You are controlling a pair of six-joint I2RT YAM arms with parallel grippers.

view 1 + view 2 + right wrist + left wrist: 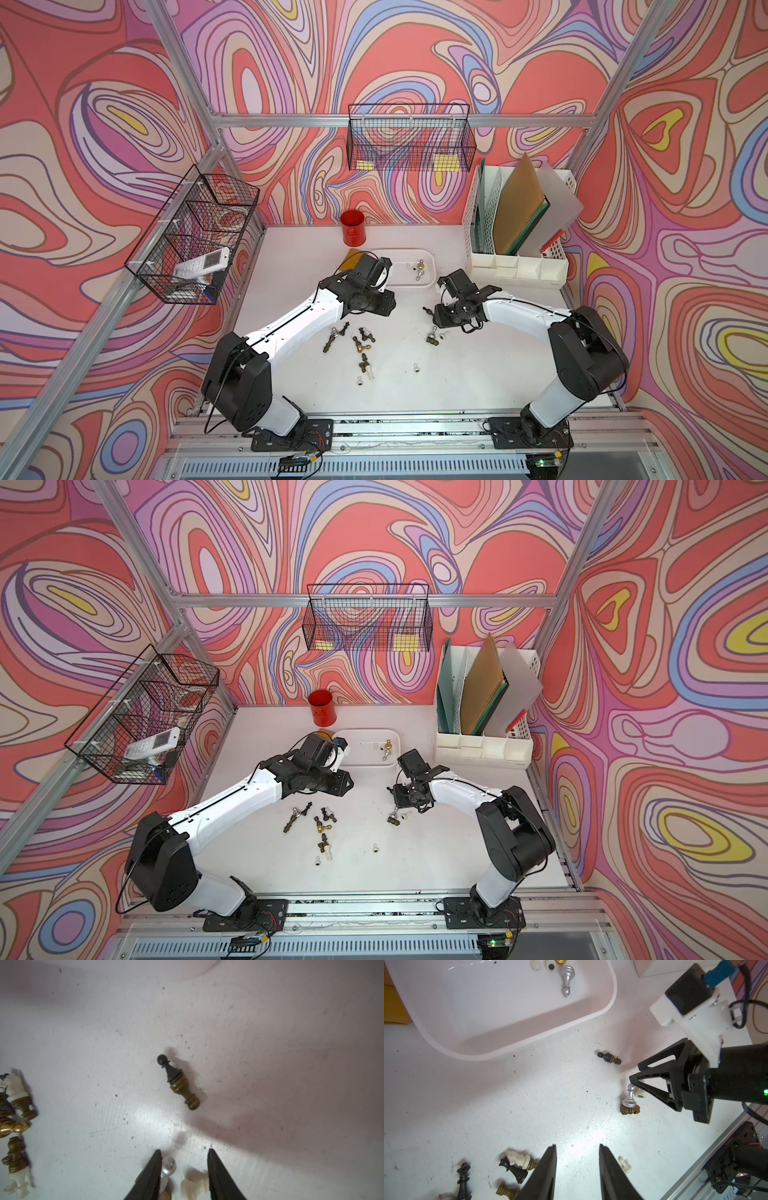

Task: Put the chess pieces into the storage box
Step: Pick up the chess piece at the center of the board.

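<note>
Wht table (pixel 457 374), chess pcs (pixel 329 344) scattered, storage box (pixel 405 278), red cup (pixel 352 235), organiser (pixel 519 268) at back, poss. tan card (pixel 349 257)

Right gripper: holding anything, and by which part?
Nothing held: the right gripper is open, straddling a silver pawn and a white piece, neither clamped.

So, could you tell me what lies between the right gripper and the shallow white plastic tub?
A black-topped bronze chess pawn lies on its side there, as the left wrist view shows.

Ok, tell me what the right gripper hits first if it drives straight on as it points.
The right gripper would likely meet the silver pawn or cream piece between its open jaws, then the table; depth is unclear.
</note>
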